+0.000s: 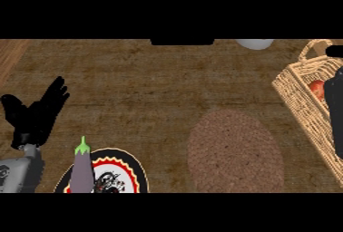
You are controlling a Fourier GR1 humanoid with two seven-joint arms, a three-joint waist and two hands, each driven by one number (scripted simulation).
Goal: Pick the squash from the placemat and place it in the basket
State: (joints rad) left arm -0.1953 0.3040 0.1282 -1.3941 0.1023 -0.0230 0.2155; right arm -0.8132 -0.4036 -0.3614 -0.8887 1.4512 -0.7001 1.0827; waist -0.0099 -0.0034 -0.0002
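A woven oval placemat lies at the lower middle of the counter with nothing on it. The wicker basket stands at the right edge. Inside it shows a reddish-orange rounded thing, probably the squash, mostly hidden. My right hand is a dark shape over the basket, right beside that thing and cut off by the view's edge. My left hand rests open at the left, fingers up, holding nothing.
A purple eggplant lies on a black, red and yellow plate at the lower left. A white rounded object and a dark object sit at the counter's far edge.
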